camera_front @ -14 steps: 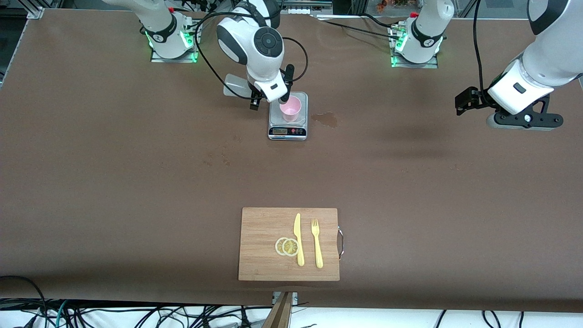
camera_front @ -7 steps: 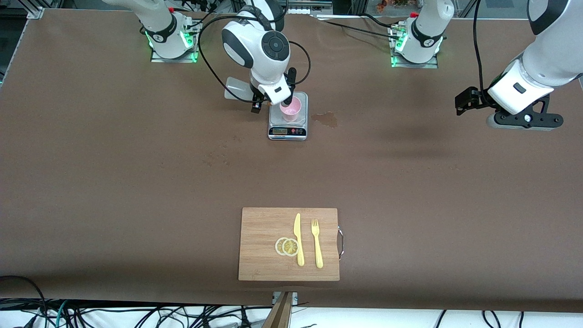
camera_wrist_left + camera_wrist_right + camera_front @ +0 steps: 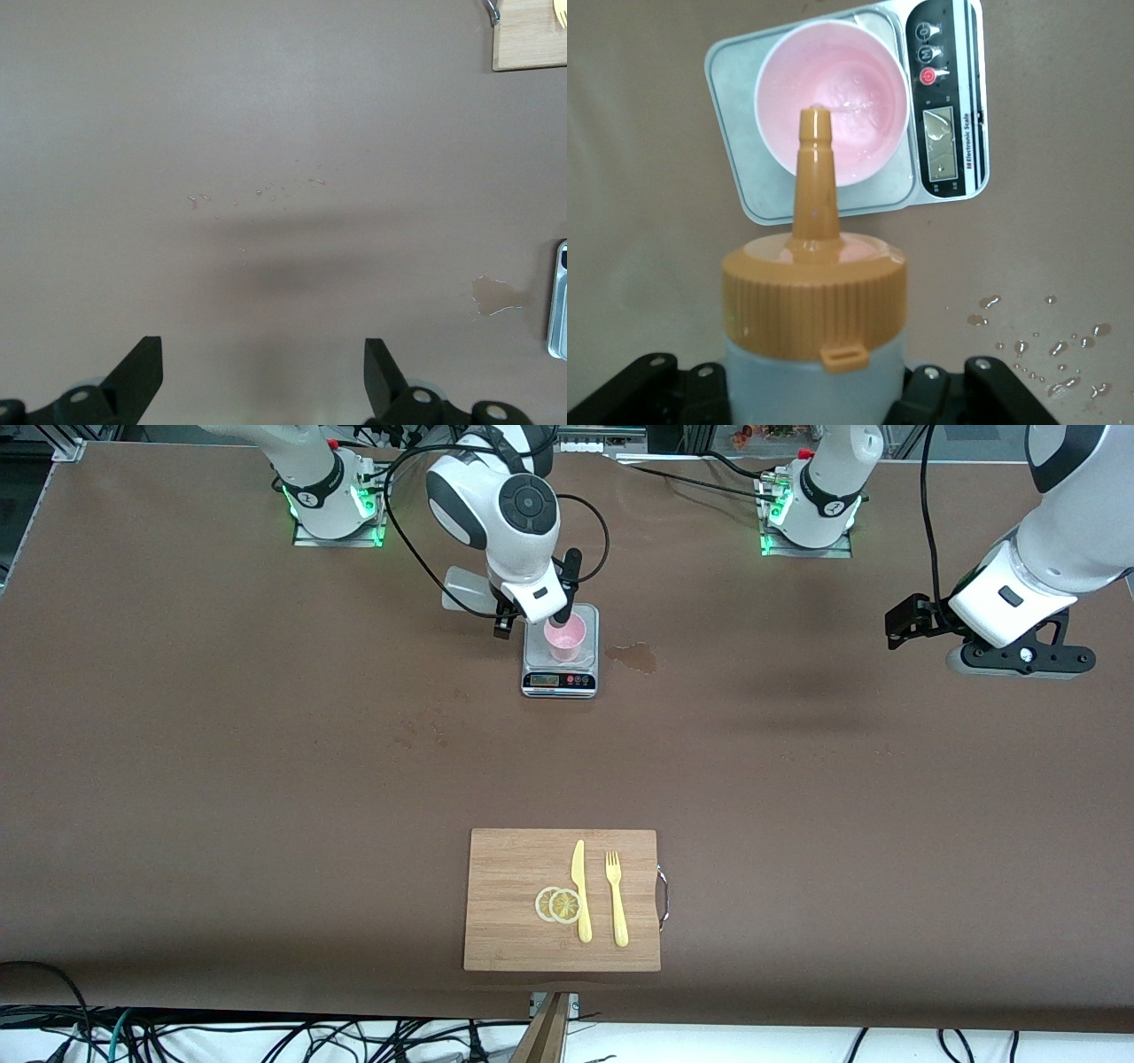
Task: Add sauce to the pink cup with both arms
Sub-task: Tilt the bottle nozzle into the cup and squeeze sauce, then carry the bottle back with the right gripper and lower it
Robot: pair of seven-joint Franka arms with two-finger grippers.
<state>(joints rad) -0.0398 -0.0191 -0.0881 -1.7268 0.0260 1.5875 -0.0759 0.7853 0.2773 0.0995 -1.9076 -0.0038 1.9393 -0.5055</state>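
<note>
Steel scale point(image 3: 735, 190) reads "Electronic Scale"; right hand point(image 3: 815, 390) clamps sauce bottle point(image 3: 814, 301), left hand point(image 3: 263, 376) apart.

The left gripper point(image 3: 263, 379) hangs over bare brown table point(image 3: 266, 115), its two black fingertips point(image 3: 142, 363) spread wide with nothing between them. A soft, dark band of shadow point(image 3: 292, 266) lies on the table under the gripper. A thin scatter of small clear droplets point(image 3: 261, 189) dots the table near the middle of the view. A pale, ragged-edged wet patch point(image 3: 493, 295) lies on the table just beside the steel edge of a scale point(image 3: 558, 301), which shows only as a sliver. A corner of a wooden cutting board point(image 3: 530, 37) with a metal handle loop point(image 3: 490, 11) and the tip of a yellow utensil point(image 3: 561, 9) on it sits well apart from the scale.
</note>
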